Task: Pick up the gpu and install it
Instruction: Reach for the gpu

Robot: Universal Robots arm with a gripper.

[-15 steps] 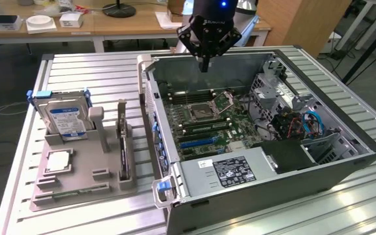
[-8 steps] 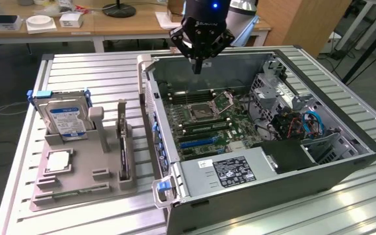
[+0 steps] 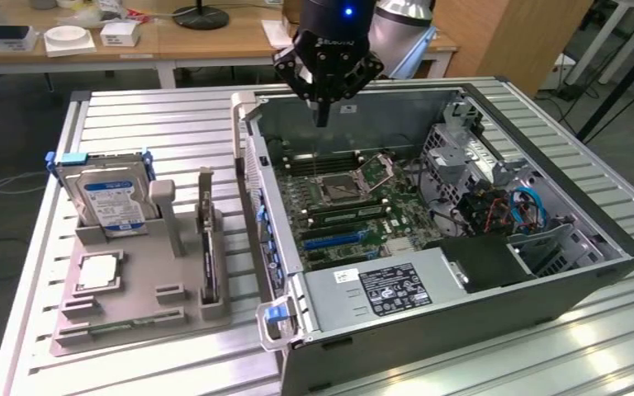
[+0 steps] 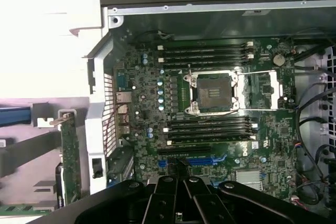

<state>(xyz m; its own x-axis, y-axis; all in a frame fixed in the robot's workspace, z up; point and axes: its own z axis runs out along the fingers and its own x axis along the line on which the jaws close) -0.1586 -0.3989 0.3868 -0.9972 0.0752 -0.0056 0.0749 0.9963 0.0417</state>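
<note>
Ribbed metal table [image 3: 152,115] — plastic tray [image 3: 130,330]

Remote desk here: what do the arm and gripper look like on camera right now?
The gripper is matte black: angular linkage bars tapering to slim black fingers. Its body carries pale lettering, and a small blue light glows above it. The arm behind is silver-grey.

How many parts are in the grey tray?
4: hard drive at the far end, square chip in the middle, card on edge beside the case, thin stick at the near end. More may be hidden.
</note>
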